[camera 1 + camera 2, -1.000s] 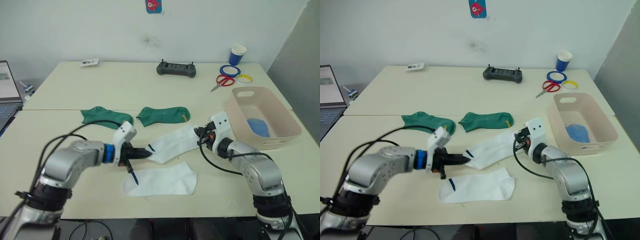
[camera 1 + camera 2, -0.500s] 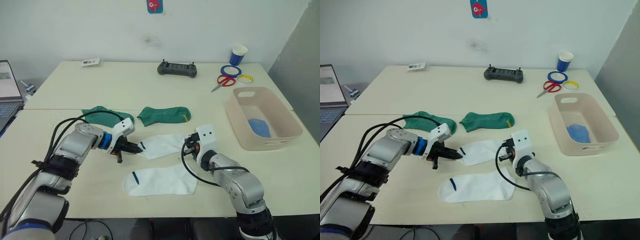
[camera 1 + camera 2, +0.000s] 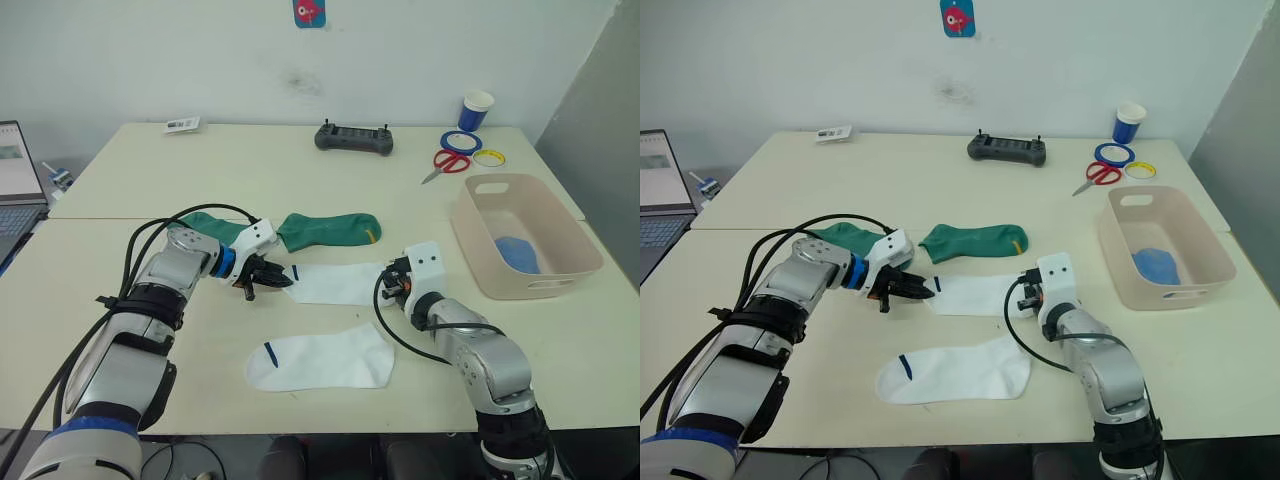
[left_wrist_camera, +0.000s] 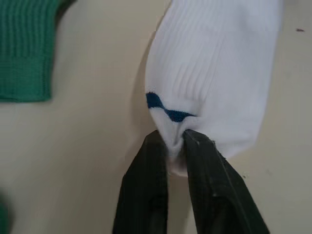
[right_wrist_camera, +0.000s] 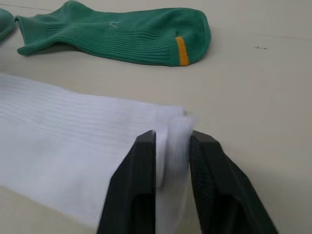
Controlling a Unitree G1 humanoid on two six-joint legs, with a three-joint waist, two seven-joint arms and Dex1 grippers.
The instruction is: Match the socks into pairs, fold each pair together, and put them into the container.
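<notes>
Both arms reach forward, low over the table, and their grippers point toward each other. The left gripper [image 3: 283, 281] has its jaws closed on the toe end of a white sock [image 3: 335, 283], and the black fingers [image 4: 146, 195] pinch the fabric between them. The right gripper [image 3: 388, 285] has its jaws closed on the opposite end of the same sock. The left forearm is stretched out; the right elbow is bent.

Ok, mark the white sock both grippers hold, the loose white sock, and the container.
held white sock [image 3: 335, 283], left eye view, mid-body
loose white sock [image 3: 325, 360], left eye view, mid-body
container [image 3: 528, 288], left eye view, near wall
</notes>
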